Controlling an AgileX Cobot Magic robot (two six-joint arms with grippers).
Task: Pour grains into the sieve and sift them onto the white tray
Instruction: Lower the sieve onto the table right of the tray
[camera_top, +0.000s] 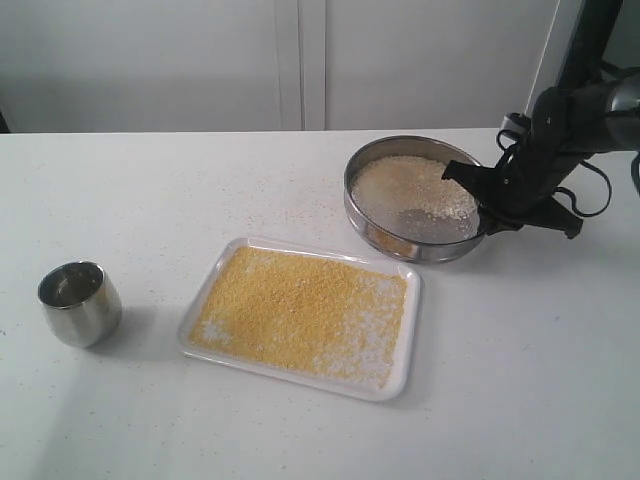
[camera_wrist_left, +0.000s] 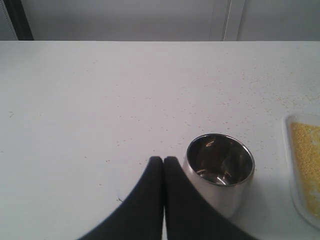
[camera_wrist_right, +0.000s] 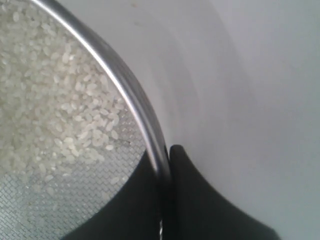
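- Right jaws clamped the sieve by its rim, just behind the white tray.
- Pale grains lay in it, yellow ones on the tray.
- Left jaws were together beside the cup.

sieve: round steel ring, fine mesh bottom; upper right of frame, just beyond the tray's far right corner; right rim pinched by right gripper
pale grains: coarse, rice-like, heaped over most of the mesh; bare patch toward lower right
white tray: flat rectangle, rounded corners, low rim; centre of frame, slightly askew
yellow grains: fine layer across nearly the whole tray floor, thinning to whitish patches at lower right and lower left
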